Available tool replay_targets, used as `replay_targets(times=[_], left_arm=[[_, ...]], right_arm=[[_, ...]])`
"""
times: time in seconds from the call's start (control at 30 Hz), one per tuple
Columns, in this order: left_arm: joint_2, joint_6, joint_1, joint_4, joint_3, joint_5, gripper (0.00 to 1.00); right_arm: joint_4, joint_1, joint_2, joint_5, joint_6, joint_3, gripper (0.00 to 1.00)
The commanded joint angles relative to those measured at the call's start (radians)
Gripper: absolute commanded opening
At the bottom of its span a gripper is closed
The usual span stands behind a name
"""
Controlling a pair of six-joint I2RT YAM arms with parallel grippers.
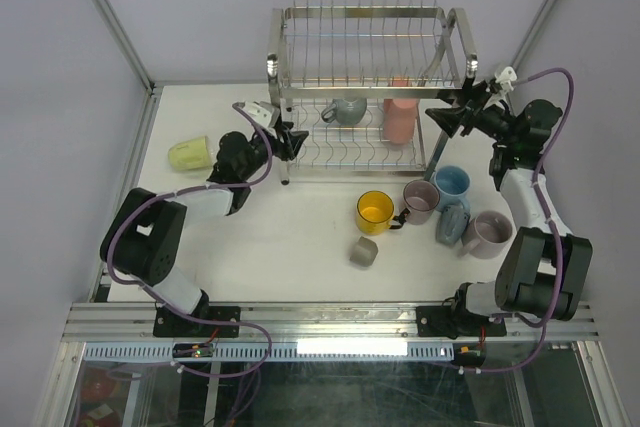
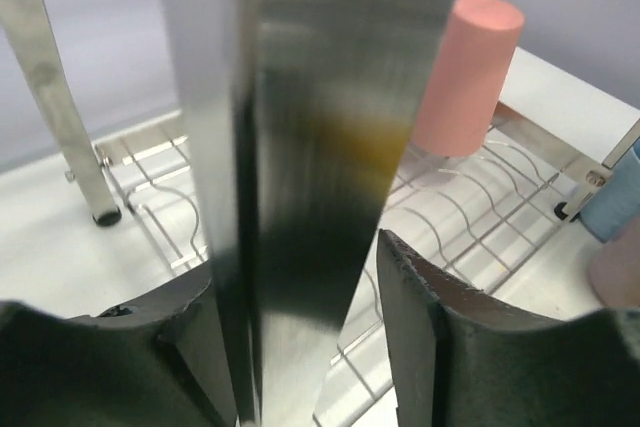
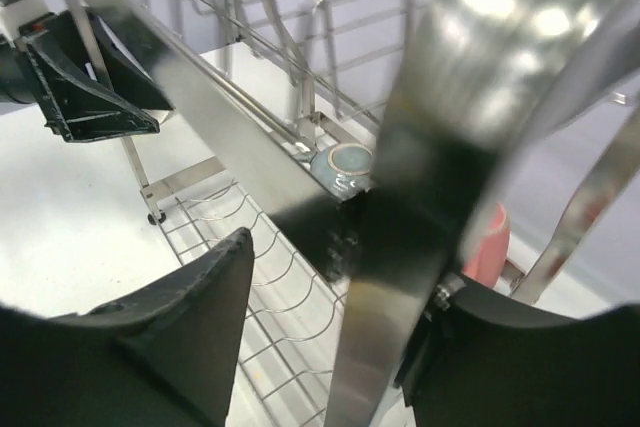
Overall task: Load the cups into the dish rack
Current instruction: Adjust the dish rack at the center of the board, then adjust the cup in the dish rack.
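Cups [image 1: 375, 212]: nine total, two in dish rack [image 1: 365, 13], seven on table [image 1: 280, 237]. Dish rack: one.

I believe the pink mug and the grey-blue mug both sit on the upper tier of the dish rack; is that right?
Not quite: the pink mug and the grey-blue mug both sit on the lower tier of the dish rack, not the upper one. The top external view shows it, with the upper tier holding no mugs.
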Motion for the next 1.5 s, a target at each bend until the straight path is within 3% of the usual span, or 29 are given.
replay_targets(times=[0.0, 0.17, 0.27, 0.37, 0.47, 0.73, 0.87, 1.0, 1.17, 1.4, 1.47], left_arm=[[-0.089, -0.026, -0.009, 0.061, -0.053, -0.091, 0.52], [-0.174, -0.038, -0.009, 0.055, -0.112, -0.132, 0.61], [-0.253, -0.05, -0.008, 0.038, -0.161, -0.189, 0.71], [-0.338, -0.077, -0.007, 0.026, -0.22, -0.246, 0.83], [-0.433, -0.137, -0.008, 0.013, -0.292, -0.278, 0.98], [-0.59, -0.336, -0.007, -0.027, -0.391, -0.124, 0.98], [-0.578, -0.372, -0.057, -0.052, -0.377, -0.06, 0.83], [-0.547, -0.178, -0.314, -0.185, -0.307, -0.32, 0.79], [-0.379, -0.092, -0.454, -0.243, -0.161, -0.521, 0.45], [0.035, 0.037, -0.486, -0.411, 0.184, -0.733, 0.03], [0.128, 0.089, -0.486, -0.441, 0.275, -0.8, 0.0]], right_arm=[[-0.007, 0.002, -0.073, -0.062, -0.032, 0.069, 0.61], [-0.069, -0.02, -0.086, -0.082, -0.043, 0.071, 0.74], [-0.231, -0.034, -0.101, -0.083, -0.069, 0.097, 0.8], [-0.467, -0.053, -0.114, -0.051, -0.296, 0.137, 0.87], [-0.597, -0.086, -0.126, -0.054, -0.413, 0.15, 0.91], [-0.959, -0.144, -0.172, -0.056, -0.666, 0.172, 0.92], [-1.104, -0.187, -0.198, -0.055, -0.739, 0.181, 0.92], [-1.257, -0.202, -0.226, -0.049, -0.824, 0.188, 0.92], [-1.44, -0.201, -0.265, -0.049, -0.897, 0.187, 0.91], [-1.527, -0.201, -0.312, -0.07, -0.886, 0.142, 0.84], [-1.513, -0.201, -0.311, -0.073, -0.873, 0.124, 0.84]])
